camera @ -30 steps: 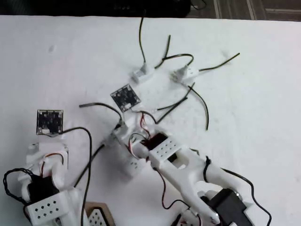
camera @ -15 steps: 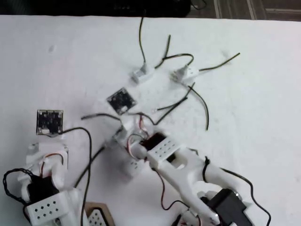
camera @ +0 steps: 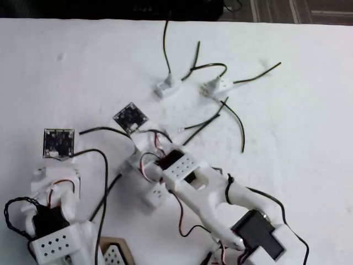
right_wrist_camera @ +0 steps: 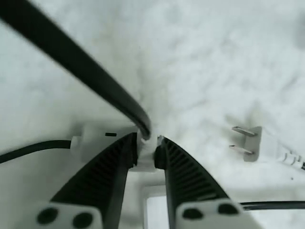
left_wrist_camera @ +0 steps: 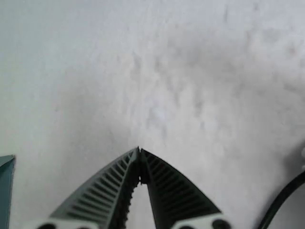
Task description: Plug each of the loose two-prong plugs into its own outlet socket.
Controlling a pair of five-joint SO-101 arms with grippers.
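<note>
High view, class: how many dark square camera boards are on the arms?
2. One dark square camera board is on the right arm; the other is on the left arm. More may be hidden.

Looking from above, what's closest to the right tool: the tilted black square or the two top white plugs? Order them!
1. Tilted black square, beside the right tool and its held plug.
2. Left white plug, farther up.
3. Right white plug, farthest, upper right.

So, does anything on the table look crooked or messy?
Yes. Black cords sprawl and cross near the far loose plugs. The right fingers pinch a white plug.
</note>
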